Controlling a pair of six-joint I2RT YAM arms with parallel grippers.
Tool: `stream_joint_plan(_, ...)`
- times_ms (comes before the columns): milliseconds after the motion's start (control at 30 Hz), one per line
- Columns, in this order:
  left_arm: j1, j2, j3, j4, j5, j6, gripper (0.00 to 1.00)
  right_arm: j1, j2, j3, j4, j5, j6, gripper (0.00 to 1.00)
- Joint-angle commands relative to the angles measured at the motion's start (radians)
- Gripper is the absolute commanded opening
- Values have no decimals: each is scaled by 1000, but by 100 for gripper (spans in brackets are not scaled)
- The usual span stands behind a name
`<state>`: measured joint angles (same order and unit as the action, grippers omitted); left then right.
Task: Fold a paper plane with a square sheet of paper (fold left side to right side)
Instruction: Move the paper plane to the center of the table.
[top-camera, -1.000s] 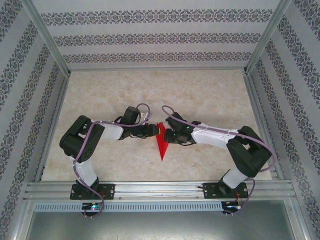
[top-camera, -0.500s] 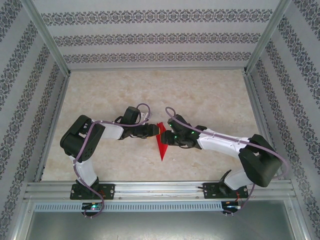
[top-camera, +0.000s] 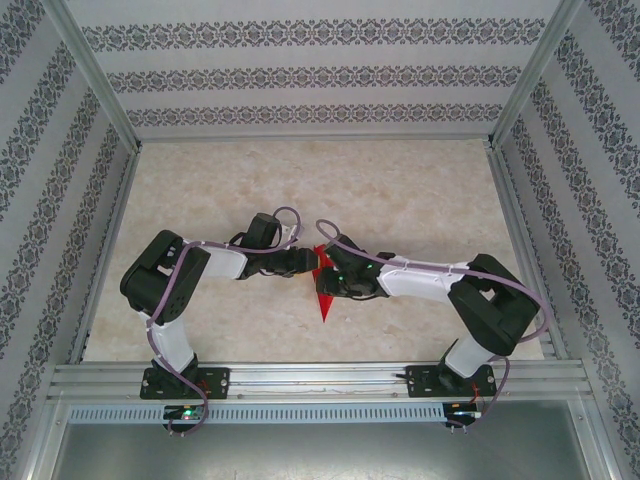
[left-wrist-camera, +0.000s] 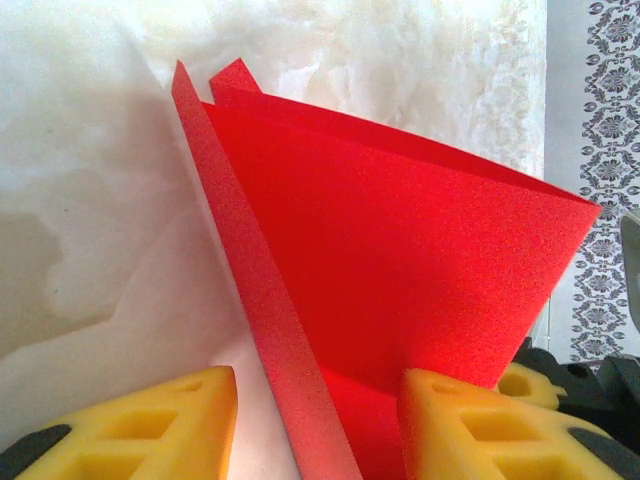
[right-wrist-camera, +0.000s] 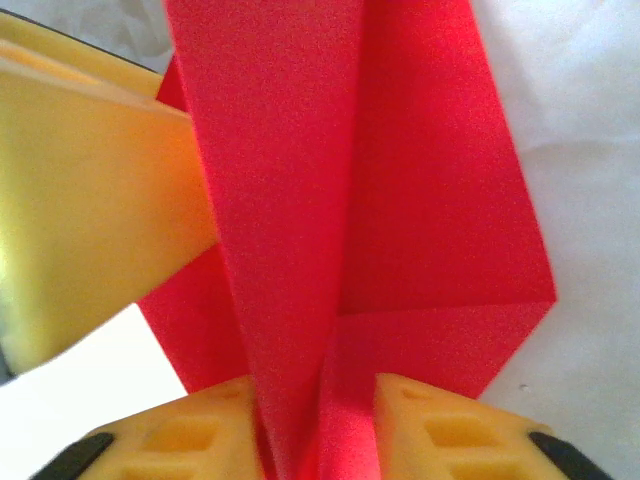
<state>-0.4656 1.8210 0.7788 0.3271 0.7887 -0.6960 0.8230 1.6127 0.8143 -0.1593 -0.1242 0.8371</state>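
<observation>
Left gripper (top-camera: 308, 262): partly open, with yellow pads (left-wrist-camera: 140, 425) well apart in the wrist view. Between them, a raised flap of the red paper (left-wrist-camera: 400, 260), close against the right-hand pad and clear of the left-hand one. Just ahead of the fingers, more of the sheet standing up in a broad slanted panel over the pale marbled table (left-wrist-camera: 90, 200).

Right gripper (top-camera: 325, 280): narrow, the gap between its pads (right-wrist-camera: 450, 435) taken up by a raised ridge of the same paper. Cannot tell whether pinched or merely straddled. Ahead of these fingers, creased layers running straight away; to their right, a flap ending in a square corner flat on the table. To their left, one yellow finger (right-wrist-camera: 90, 220) of the left gripper, touching the paper's edge.

Seen from above: both grippers nose to nose over the wide far end of the paper, left one on its left side, right one on top. Sharp tip (top-camera: 323, 312) poking out on the near side of the right gripper, aimed at the arm bases
</observation>
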Motion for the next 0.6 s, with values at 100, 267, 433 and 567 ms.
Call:
stream_joint_plan(100,-14,7,24,-23,-20,29,45,16,39,35,1,3,12,23)
stream_joint_plan(267,-14,2,24,-25,-20,28,45,21,58,48,-6,8,17,20)
stream_joint_plan(433,-14,-12,22,-34,-27,33,46,25,76,57,-9,11,23,18)
stream_joint_plan(567,-8,-49,15,-51,-43,42,46,27,84,65,-25,21,25,15)
